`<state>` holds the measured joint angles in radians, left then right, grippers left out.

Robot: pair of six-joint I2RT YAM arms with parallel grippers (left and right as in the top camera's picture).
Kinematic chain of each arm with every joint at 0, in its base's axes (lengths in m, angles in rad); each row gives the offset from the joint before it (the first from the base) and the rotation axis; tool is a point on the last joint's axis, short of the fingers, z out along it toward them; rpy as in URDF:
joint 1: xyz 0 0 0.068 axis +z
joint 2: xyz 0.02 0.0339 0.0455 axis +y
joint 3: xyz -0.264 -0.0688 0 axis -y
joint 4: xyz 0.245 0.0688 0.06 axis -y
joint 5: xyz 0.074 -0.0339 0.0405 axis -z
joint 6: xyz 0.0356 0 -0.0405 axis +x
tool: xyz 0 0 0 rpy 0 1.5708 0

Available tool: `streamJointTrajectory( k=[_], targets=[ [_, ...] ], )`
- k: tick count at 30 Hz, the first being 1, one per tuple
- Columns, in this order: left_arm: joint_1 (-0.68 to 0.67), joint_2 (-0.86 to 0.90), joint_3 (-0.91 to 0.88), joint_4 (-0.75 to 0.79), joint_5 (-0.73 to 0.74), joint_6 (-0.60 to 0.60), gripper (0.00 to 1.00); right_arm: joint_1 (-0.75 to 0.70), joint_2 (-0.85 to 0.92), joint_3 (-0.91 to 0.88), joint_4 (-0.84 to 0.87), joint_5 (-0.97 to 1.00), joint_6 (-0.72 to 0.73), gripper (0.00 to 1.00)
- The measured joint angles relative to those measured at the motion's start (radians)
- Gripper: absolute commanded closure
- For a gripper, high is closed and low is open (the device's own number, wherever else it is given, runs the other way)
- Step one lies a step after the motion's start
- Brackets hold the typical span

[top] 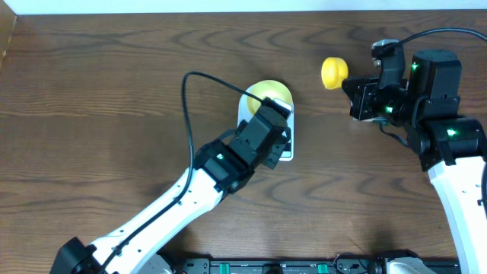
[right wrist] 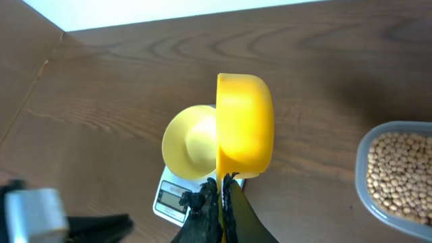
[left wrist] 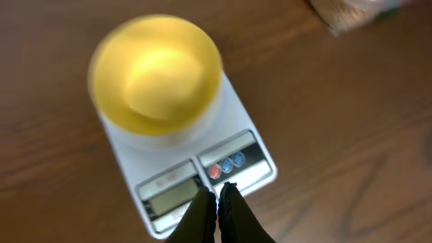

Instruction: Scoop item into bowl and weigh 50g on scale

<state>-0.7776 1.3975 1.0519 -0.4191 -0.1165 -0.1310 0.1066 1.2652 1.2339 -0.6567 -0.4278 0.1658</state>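
Note:
The pale yellow bowl (left wrist: 156,74) stands empty on the white scale (left wrist: 248,138); both also show in the overhead view, bowl (top: 270,92) and scale (top: 288,154). My left gripper (left wrist: 218,189) is shut and empty, its tips over the scale's front between the display and the buttons. My right gripper (right wrist: 221,185) is shut on the handle of a bright yellow scoop (right wrist: 244,125), held on its side in the air to the right of the scale (right wrist: 172,196). The scoop (top: 333,73) looks empty. The beans (right wrist: 398,172) lie in a clear container at the right.
The clear plastic container (right wrist: 362,165) sits on the brown wooden table right of the scale; it is blurred in the left wrist view (left wrist: 344,13). My left arm (top: 228,164) covers most of the scale from above. The table's far edge runs along the top.

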Motion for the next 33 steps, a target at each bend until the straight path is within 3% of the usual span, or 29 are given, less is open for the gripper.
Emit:
streamJointTrajectory(
  k=[21, 24, 33],
  targets=[
    [0.023, -0.004, 0.000, 0.000, -0.055, -0.002, 0.92, 0.000, 0.000, 0.000, -0.006, 0.002, -0.011, 0.99],
    [0.089, -0.004, 0.000, 0.030, -0.055, -0.021, 0.92, 0.000, 0.000, 0.000, 0.021, 0.005, -0.013, 0.99],
    [0.530, -0.004, 0.002, 0.251, -0.066, -0.083, 0.92, -0.005, 0.000, 0.001, 0.081, 0.072, -0.015, 0.99]
  ],
)
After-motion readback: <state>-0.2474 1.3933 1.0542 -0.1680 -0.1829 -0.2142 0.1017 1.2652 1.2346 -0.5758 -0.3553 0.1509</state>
